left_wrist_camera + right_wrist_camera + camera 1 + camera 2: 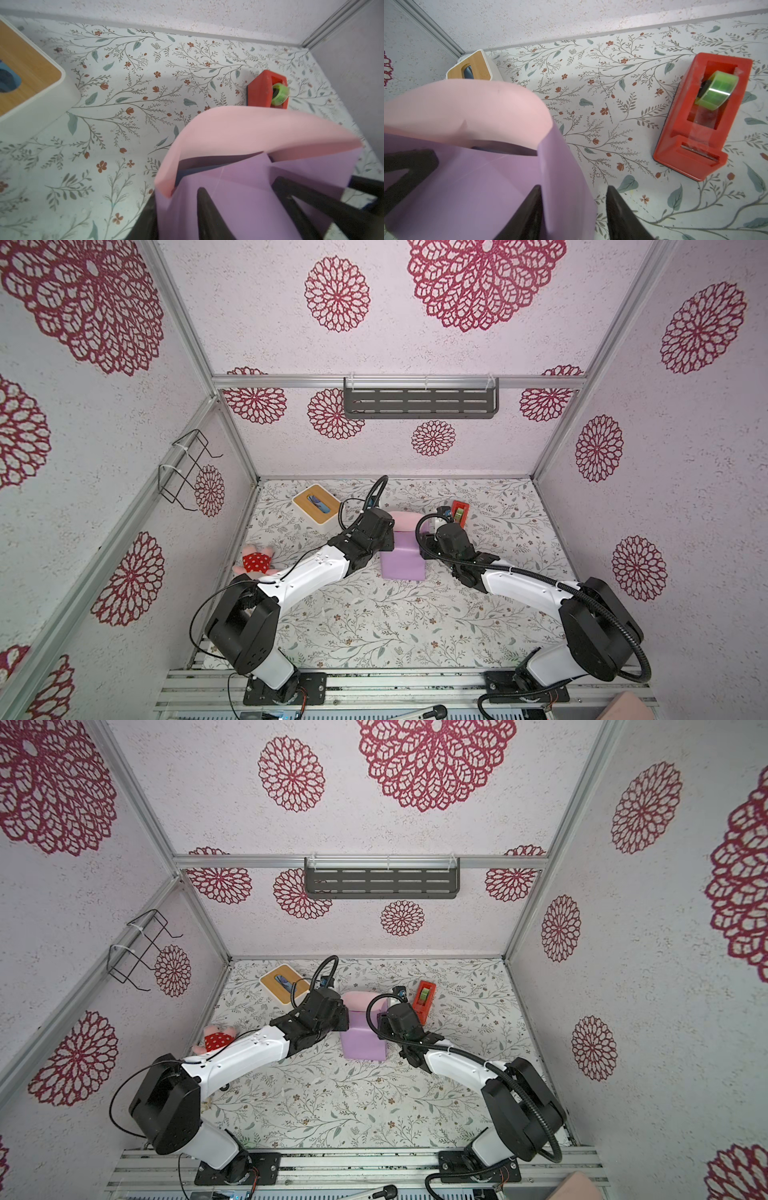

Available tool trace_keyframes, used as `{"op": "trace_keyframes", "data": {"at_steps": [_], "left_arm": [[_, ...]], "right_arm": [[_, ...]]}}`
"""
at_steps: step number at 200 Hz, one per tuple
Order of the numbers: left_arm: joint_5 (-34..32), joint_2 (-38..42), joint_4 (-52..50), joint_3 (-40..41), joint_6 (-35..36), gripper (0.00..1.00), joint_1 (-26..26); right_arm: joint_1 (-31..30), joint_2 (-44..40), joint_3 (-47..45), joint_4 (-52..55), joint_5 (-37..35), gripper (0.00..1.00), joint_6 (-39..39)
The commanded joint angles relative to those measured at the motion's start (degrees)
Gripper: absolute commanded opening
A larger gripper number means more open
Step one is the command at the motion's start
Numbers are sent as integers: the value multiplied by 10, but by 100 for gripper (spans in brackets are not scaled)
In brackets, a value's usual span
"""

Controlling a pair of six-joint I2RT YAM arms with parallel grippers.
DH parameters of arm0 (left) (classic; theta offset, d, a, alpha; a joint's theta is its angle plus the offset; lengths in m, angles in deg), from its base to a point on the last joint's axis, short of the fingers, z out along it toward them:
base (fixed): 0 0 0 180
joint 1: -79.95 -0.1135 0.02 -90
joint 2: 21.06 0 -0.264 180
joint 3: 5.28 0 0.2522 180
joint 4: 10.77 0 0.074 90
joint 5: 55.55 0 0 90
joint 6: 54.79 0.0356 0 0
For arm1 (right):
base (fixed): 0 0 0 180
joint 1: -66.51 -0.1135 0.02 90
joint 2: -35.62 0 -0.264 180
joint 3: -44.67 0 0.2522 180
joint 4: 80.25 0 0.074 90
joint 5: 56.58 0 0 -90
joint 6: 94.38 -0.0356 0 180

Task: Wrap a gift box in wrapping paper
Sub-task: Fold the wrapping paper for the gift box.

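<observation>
Evidently the wrapping paper (pixel 259 133) is thin and springy, curling off the gift box (pixel 187 171); left fingers (pixel 204 209) and right fingers (pixel 618 214) stand apart; pinch its lilac sides.

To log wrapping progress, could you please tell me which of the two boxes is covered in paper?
The central navy-blue gift box, sheathed in lilac-and-pink wrapping paper; the white box with the wooden slotted top stands bare.

No legible text or labels anywhere.
</observation>
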Motion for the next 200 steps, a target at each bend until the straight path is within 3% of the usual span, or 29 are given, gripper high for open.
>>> {"op": "trace_keyframes", "data": {"at_steps": [1, 130, 157, 200], "left_arm": [[-6, -20, -2, -20, 12, 23, -2], [-33, -66, -6, -32, 42, 8, 0], [-29, -68, -6, -23, 43, 0, 1], [-35, -68, 0, -6, 41, 0, 4]], "right_arm": [[-3, -4, -10, 36, 6, 51, -1], [-3, -5, 6, 48, 1, 51, 13], [-2, -13, 18, 54, 2, 57, 20], [-1, -32, 56, 68, 24, 70, 33]]}}
